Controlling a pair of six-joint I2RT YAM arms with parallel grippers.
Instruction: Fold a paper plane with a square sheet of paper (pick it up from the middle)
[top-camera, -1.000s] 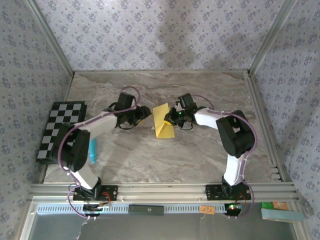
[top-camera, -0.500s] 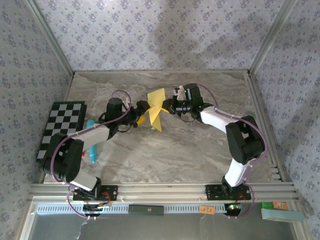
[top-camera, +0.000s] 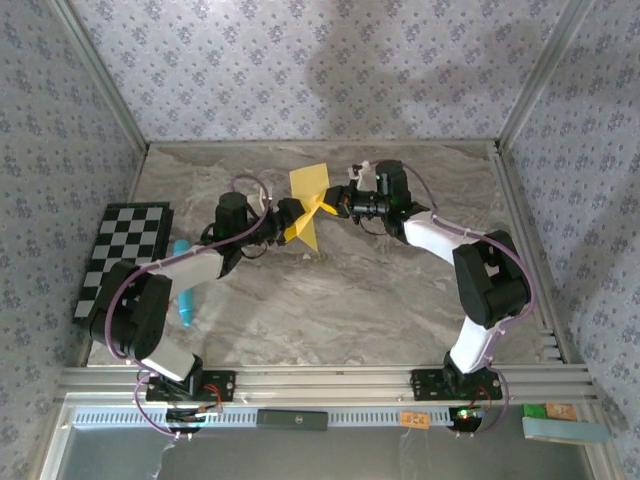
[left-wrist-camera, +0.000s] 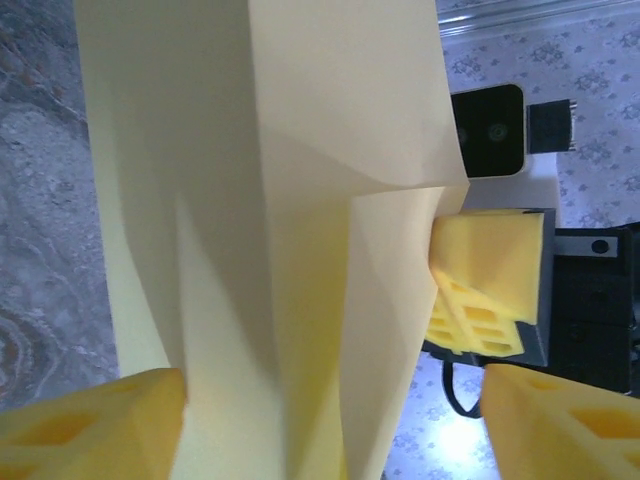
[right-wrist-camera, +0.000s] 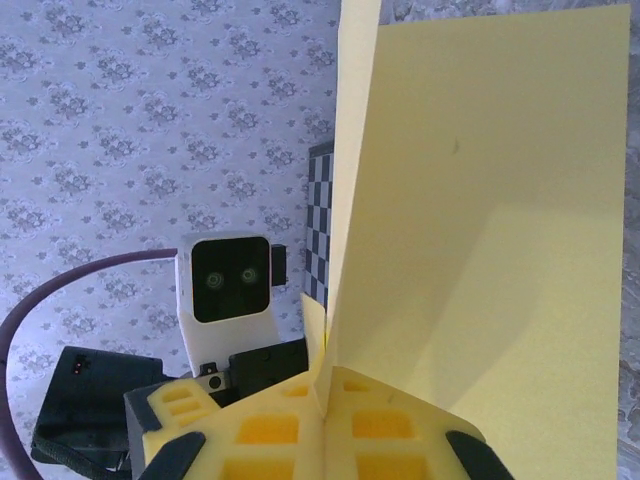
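**A:** What are the tools doing?

**B:** We see the right tool (right-wrist-camera: 325, 400) with its two yellow pads pressed together on one edge of the sheet of paper (right-wrist-camera: 480, 250). The paper rises from that pinch as a tall panel. The left tool (top-camera: 292, 212) faces it from the other side. In its own wrist view its pads sit wide apart with the paper between them, so we judge it unclamped. We cannot tell whether a pad touches the sheet.

**A:** Where is the paper?

**B:** It hangs above the marble tabletop (top-camera: 350, 290), between the two tools, towards the far middle. It is partly folded, with sharp creases and a soft buckle, and is not yet a dart.

**A:** Anything else nearby?

**B:** A checkered board (top-camera: 120, 260) lies at the left edge with a blue pen (top-camera: 184, 295) just beside it. Both are well apart from the paper.

**A:** What could go wrong?

**B:** We think the single pinch is the weak point. If the left tool closes off the crease line, the fold may land crooked. If it pulls sideways, the thin sheet could slip out, crumple or tear at the right tool's pads.
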